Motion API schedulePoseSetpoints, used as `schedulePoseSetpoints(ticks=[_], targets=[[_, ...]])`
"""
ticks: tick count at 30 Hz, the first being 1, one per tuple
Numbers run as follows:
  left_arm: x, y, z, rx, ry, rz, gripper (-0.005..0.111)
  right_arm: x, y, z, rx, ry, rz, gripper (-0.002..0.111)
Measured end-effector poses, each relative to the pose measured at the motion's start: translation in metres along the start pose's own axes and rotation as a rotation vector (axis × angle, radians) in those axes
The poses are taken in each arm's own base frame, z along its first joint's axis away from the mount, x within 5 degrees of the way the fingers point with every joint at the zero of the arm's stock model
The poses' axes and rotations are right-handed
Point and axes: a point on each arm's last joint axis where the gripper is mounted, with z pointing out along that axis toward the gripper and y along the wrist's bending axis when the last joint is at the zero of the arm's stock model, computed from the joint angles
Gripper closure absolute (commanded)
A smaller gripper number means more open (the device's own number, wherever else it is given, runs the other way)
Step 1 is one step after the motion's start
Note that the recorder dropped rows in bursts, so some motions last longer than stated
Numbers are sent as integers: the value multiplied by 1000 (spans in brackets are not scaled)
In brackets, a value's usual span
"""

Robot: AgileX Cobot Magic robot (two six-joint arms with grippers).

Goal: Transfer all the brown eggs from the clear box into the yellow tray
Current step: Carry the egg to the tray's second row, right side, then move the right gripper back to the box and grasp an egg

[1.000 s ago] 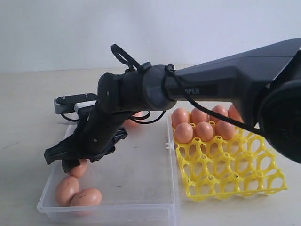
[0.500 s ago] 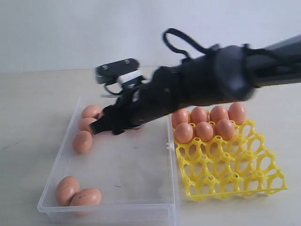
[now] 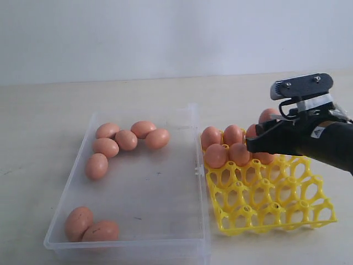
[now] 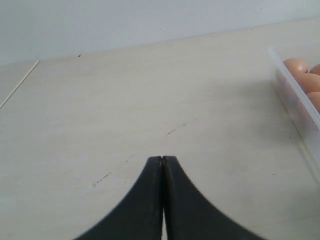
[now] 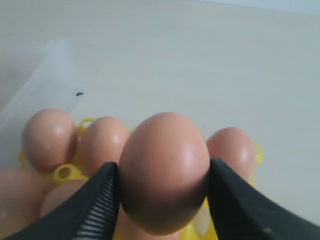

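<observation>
Clamped between the two black ribbed fingers of the right gripper [image 5: 164, 187], one finger on each flank: a smooth orange-brown oval egg [image 5: 164, 165], lifted clear of any cup. Just beyond and below it, seated brown eggs [image 5: 50, 137] in the bright yellow plastic lattice egg tray [image 3: 276, 204]. From the exterior camera, poised over the tray's far rows, toward its right end; only those far rows filled. Left of the tray and just beside it, the shallow see-through plastic box [image 3: 124, 242], with six loose eggs [image 3: 126, 139] bunched at its far left and two more in the near left corner. Well away, left gripper [image 4: 161, 165] pressed together on nothing, above pale tabletop [image 4: 100, 100] beside the box wall.
</observation>
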Motion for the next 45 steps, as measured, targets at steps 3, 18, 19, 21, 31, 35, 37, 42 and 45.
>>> schedulePoseSetpoints(ticks=[3, 18, 19, 21, 31, 35, 37, 42, 45], targets=[[0, 0, 0, 0, 0, 0, 107, 1, -13, 1, 42, -13, 18, 108], [0, 0, 0, 0, 0, 0, 107, 21, -24, 19, 72, 54, -19, 95], [0, 0, 0, 0, 0, 0, 107, 21, -24, 19, 72, 54, -27, 90], [0, 0, 0, 0, 0, 0, 107, 21, -24, 19, 72, 55, -42, 79], [0, 0, 0, 0, 0, 0, 107, 14, -25, 14, 74, 31, -60, 48], [0, 0, 0, 0, 0, 0, 107, -46, -7, -19, -20, -37, -48, 107], [0, 0, 0, 0, 0, 0, 107, -81, 22, -29, -133, -12, -106, 108], [0, 0, 0, 0, 0, 0, 107, -103, 126, -20, -421, 222, -207, 76], [0, 0, 0, 0, 0, 0, 107, -89, 186, -6, -552, 338, -168, 45]])
